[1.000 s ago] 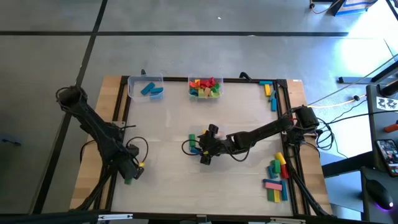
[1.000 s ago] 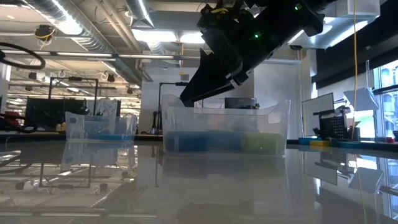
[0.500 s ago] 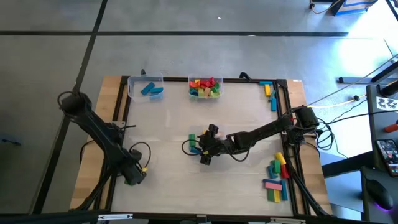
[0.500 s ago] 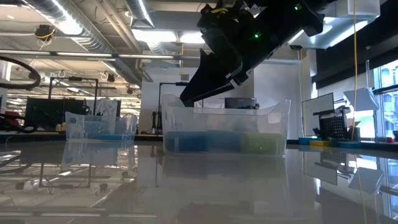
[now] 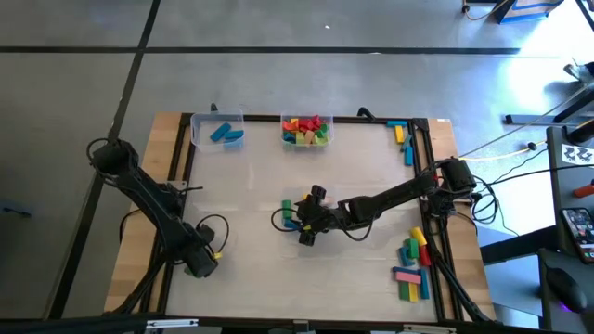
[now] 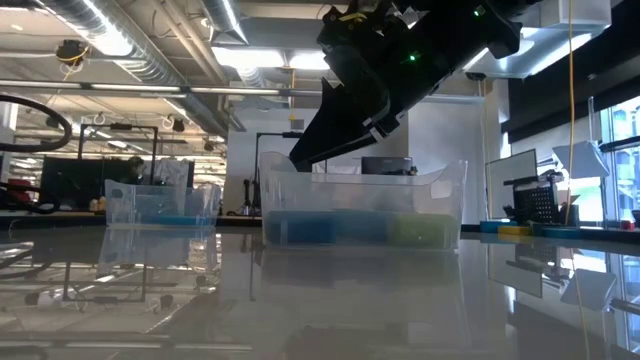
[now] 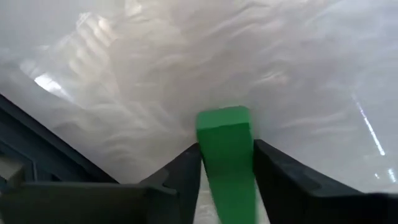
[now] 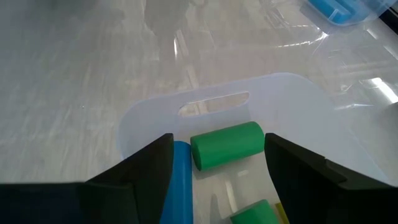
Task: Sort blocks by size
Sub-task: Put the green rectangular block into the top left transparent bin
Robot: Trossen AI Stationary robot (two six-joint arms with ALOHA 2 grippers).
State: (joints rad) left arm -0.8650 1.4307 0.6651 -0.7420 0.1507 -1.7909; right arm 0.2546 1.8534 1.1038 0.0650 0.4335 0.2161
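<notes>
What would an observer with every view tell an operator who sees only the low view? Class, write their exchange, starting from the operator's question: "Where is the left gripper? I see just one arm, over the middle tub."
Observer: That arm is the right one. The left gripper is down near the table's left edge, well away from the tubs.
Operator: Does it hold anything?
Observer: Yes. Its wrist view shows a green block between its fingers, which press on both of its sides.
</notes>
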